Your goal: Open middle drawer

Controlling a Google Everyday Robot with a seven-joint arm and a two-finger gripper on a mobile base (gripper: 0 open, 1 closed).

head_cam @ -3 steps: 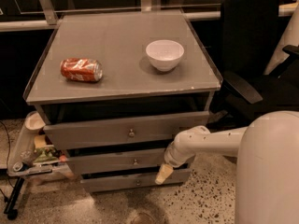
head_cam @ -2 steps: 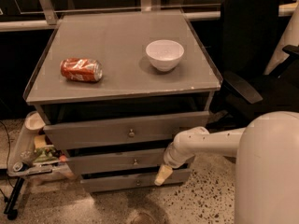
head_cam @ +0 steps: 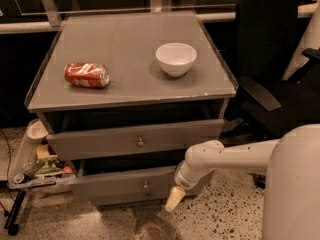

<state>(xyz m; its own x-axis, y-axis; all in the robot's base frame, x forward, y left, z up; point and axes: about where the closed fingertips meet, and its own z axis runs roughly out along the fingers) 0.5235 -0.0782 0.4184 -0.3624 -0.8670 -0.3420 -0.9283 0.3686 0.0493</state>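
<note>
The grey cabinet (head_cam: 130, 49) has three drawers. The top drawer (head_cam: 100, 144) stands partly out, with its knob (head_cam: 140, 143) at the centre. The middle drawer (head_cam: 115, 183) is below it and is pulled out a little, with a dark gap above its front; its small round knob (head_cam: 145, 185) shows. The bottom drawer (head_cam: 120, 200) is mostly hidden under it. My gripper (head_cam: 174, 199) hangs cream-coloured from the white arm (head_cam: 225, 156), pointing down at the right part of the middle drawer's front. I cannot tell whether it touches the drawer.
A red soda can (head_cam: 86, 75) lies on its side and a white bowl (head_cam: 176, 58) stands on the cabinet top. A black office chair (head_cam: 270, 69) is close on the right. A low cart with clutter (head_cam: 35, 166) stands at the left. The floor is speckled.
The middle drawer's front has slid out toward the camera and a dark gap has opened above it. My gripper has moved toward the camera with it.
</note>
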